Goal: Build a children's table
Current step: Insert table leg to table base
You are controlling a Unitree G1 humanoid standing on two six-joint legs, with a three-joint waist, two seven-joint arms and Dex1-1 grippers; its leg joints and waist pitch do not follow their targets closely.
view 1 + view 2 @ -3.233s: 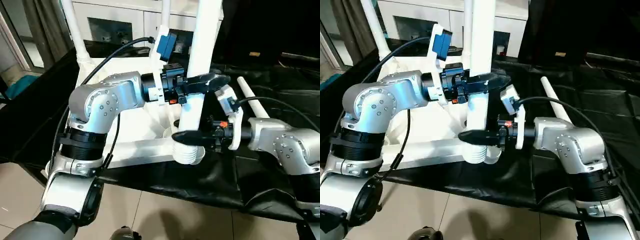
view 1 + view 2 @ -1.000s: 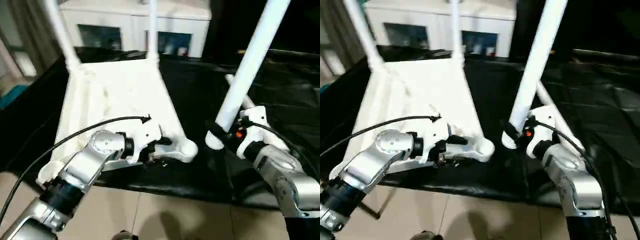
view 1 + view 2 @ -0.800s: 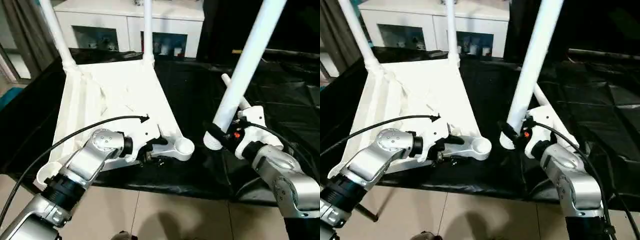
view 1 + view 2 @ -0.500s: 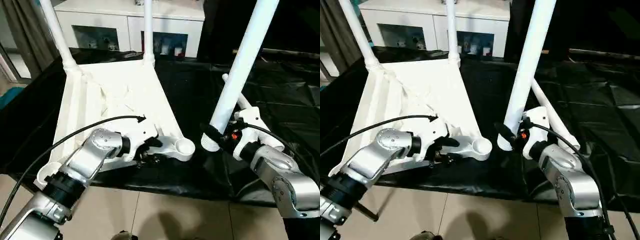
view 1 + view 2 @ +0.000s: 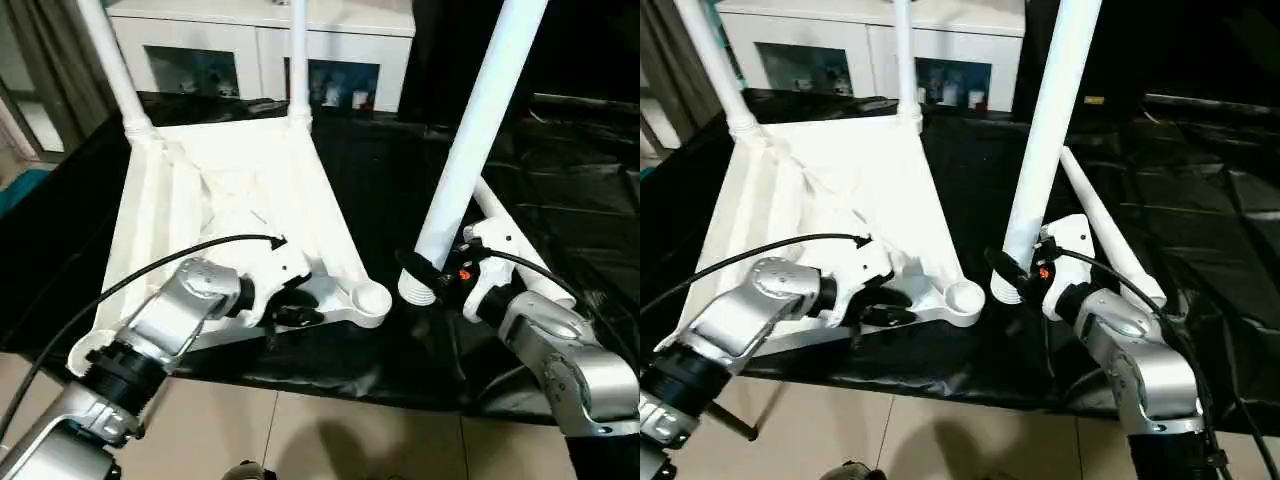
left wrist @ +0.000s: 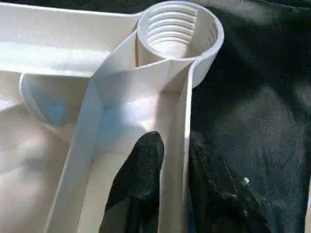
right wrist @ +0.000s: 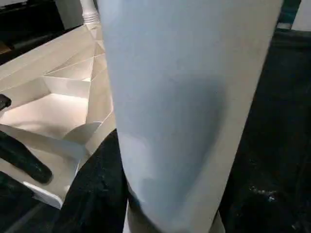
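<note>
**Third leg poised beside the open corner socket**

Head views. Item: children's table top, white moulded plastic, lying underside up on black sheeting; diagonal stiffening ribs, rounded corners. Two round tapered legs already stand in the far sockets, one far left, one far right. Near corner socket: an empty round cup. The left gripper sits at the table's near edge wall just beside that socket. The right gripper holds the third leg close to its ribbed threaded foot, the leg upright with a slight lean, its foot just beside the socket, not over it. A fourth leg lies on the sheeting behind.

Left wrist view. Socket: smooth glossy wall, internal thread rings visible. The black fingers straddle the thin edge wall, one inside, one outside, narrowly set on it (a pinch, as far as can be judged).

Right wrist view. The leg is a smooth, matte white column, clasped between dark fingers; ribbed underside beyond.

Risks, judged: the long leg is held low, so its top-heavy length could tilt in the grasp and meet the threads crooked, cross-threading. Slick plastic may twist between the fingers. If the left pinch slips, the light top could slide on the sheeting.
</note>
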